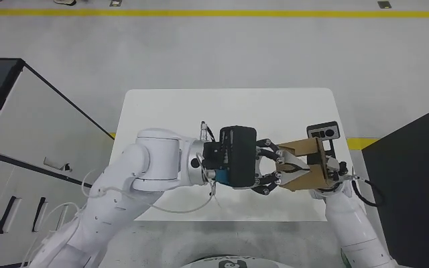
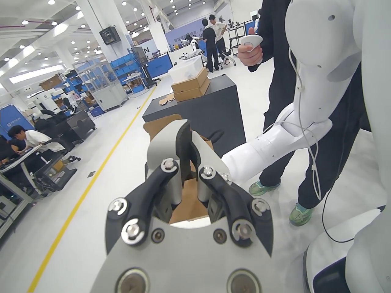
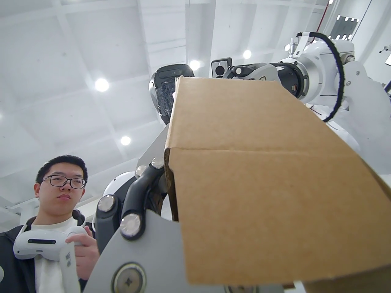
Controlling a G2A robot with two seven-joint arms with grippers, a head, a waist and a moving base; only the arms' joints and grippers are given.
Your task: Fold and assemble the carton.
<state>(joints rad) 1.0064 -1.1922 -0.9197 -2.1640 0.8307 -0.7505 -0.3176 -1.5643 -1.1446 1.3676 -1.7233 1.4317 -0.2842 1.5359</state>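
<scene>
The brown cardboard carton (image 1: 305, 159), partly folded, hangs above the right part of the white table (image 1: 201, 114). My left gripper (image 1: 280, 167) comes from the left and is shut on one of its flaps. In the left wrist view the fingers (image 2: 183, 135) stand pressed together with cardboard (image 2: 189, 196) between them. My right gripper (image 1: 326, 175) sits under the carton's right end, shut on a wall of the carton (image 3: 259, 184). One of its fingers (image 3: 152, 172) lies against that wall, and the other is hidden behind the cardboard.
A dark cabinet (image 1: 402, 174) stands just right of the table, with stacked finished cartons (image 2: 189, 86) on it. Another dark-edged unit (image 1: 20, 87) is off to the left. The table's left and far parts lie bare.
</scene>
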